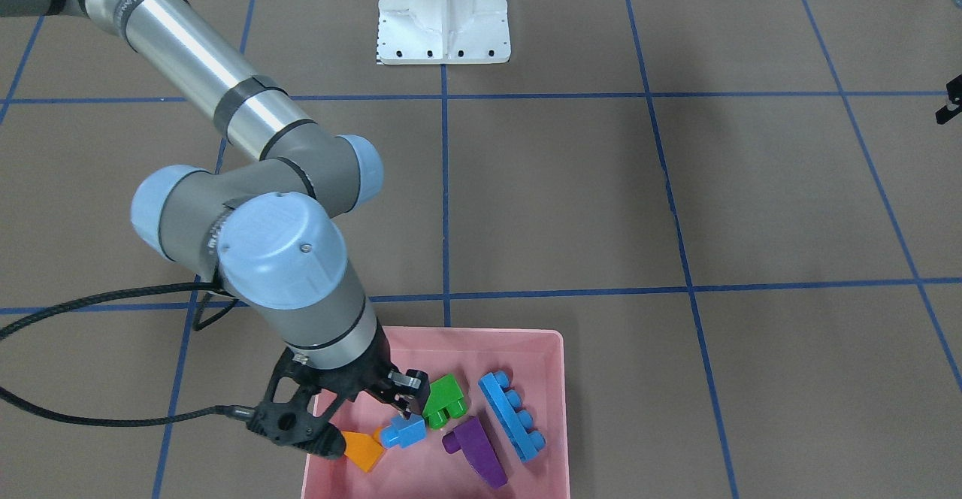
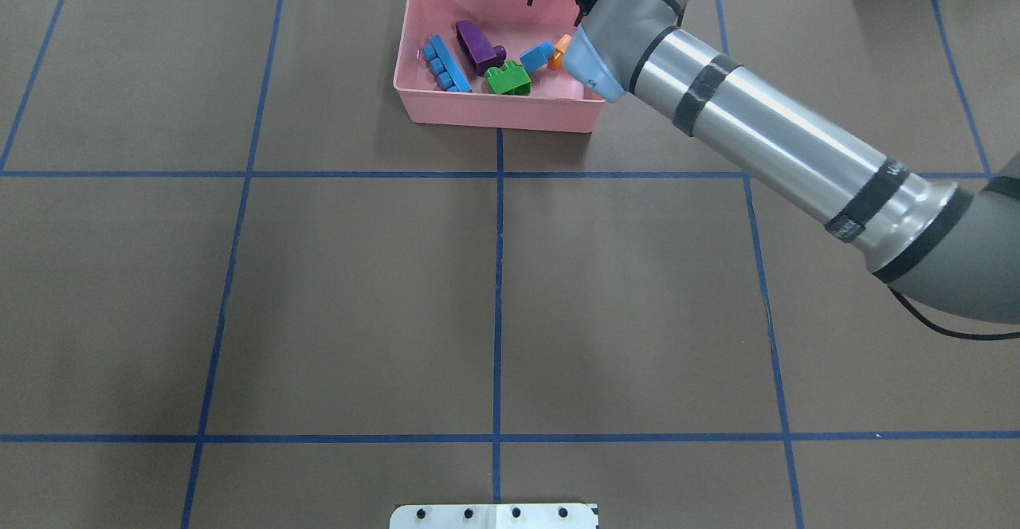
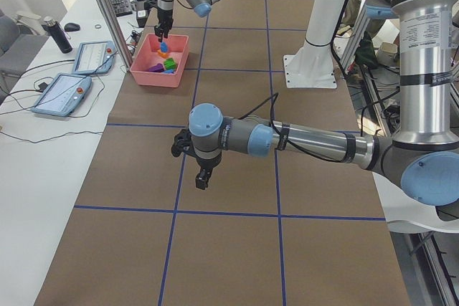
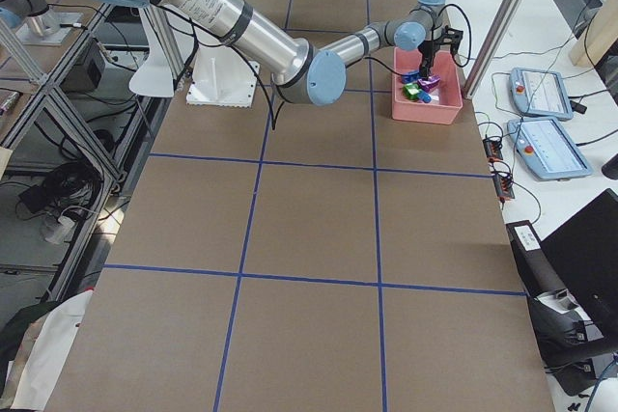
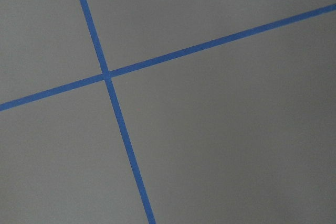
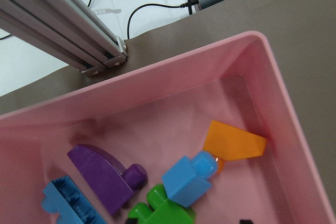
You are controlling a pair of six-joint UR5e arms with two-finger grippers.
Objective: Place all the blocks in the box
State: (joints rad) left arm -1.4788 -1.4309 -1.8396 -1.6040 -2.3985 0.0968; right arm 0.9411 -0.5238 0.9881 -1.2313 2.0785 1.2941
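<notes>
While the right claw (image 1: 372,430) hangs above the box (image 1: 481,331), its jaws stand wide apart and have hold of nothing. All five bricks are within the pink walls. The long blue four-stud brick (image 1: 512,425) is on the side away from the claw, and the purple sloped brick (image 1: 477,450) is just beside it. The green two-stud brick (image 1: 445,400) sits near the middle. The tiny blue one-stud brick (image 1: 403,431) is dropping between the green brick and the orange sloped brick (image 1: 363,450), just released. The orange brick is close to the box corner.

I judge that the placing step is at its end, with the tiny blue brick dropping right under the spread jaws. Both fingers end well above the orange brick.

The next move calls for a straight lift away from the box. The jaws should be kept apart so that neither finger catches the tiny blue brick.

The left claw (image 3: 203,175) hovers over the brown surface (image 1: 571,206), well apart from the box. Whether it is parted or closed I cannot tell from the side view.
</notes>
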